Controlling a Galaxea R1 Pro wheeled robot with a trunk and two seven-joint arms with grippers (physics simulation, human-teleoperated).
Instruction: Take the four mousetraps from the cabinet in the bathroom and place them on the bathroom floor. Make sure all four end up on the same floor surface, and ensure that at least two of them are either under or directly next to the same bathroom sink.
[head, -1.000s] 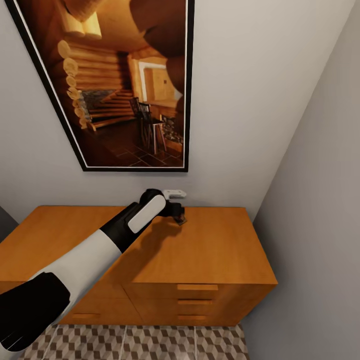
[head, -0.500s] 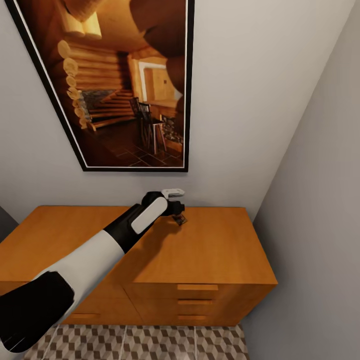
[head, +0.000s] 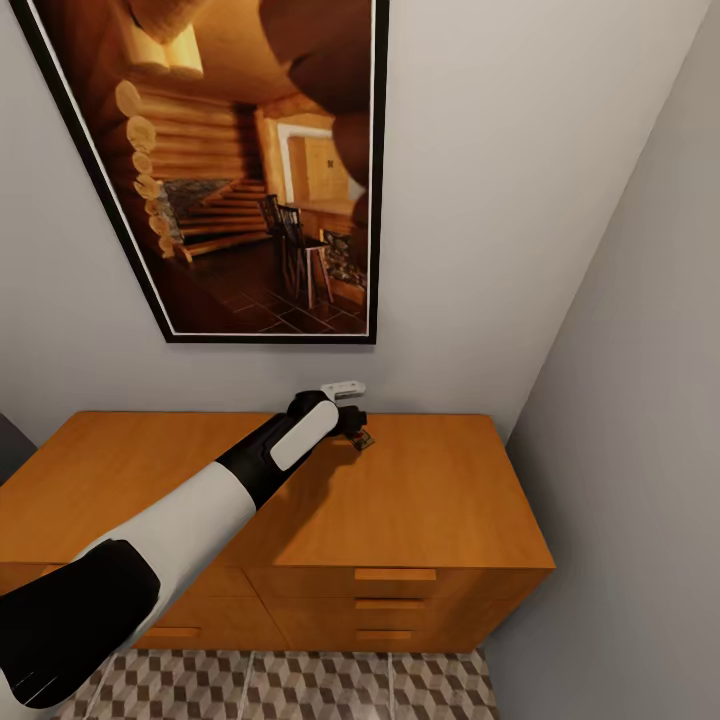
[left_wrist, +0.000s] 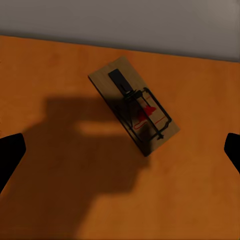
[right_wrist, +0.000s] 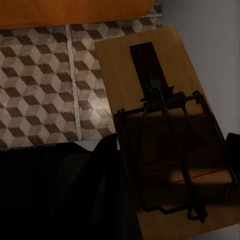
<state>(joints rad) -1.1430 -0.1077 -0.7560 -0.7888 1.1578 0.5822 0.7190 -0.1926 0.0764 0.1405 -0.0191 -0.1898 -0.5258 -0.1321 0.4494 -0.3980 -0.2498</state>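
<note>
In the head view your left arm reaches from the lower left of the frame up to the middle, where the left gripper (head: 358, 432) hangs over the back of the cabinet (head: 430, 500), close to the grey wall; a small mousetrap (head: 362, 440) shows at its tip, just under the black wrist, though from here you cannot tell whether it lies on the wooden top or is off it. A large framed picture (head: 240, 170) of a log interior fills the upper left, and a strip of the cube-patterned bathroom floor (head: 300, 690) runs along the bottom edge below the drawer fronts. In the left wrist view the same mousetrap (left_wrist: 134, 111) lies flat on the orange top at the centre of the frame, set at a slant, with its black wire spring and red spot facing up; the two dark fingertips (left_wrist: 10, 155) sit at the far left and right edges, spread wide and well apart from the trap, so this hand grips nothing. In the right wrist view a second mousetrap (right_wrist: 165, 145) fills the right half of the frame very close to the camera, above the patterned floor (right_wrist: 45, 85), with the cabinet's edge across the top; the dark right gripper (right_wrist: 227, 185) seems clamped on it
</note>
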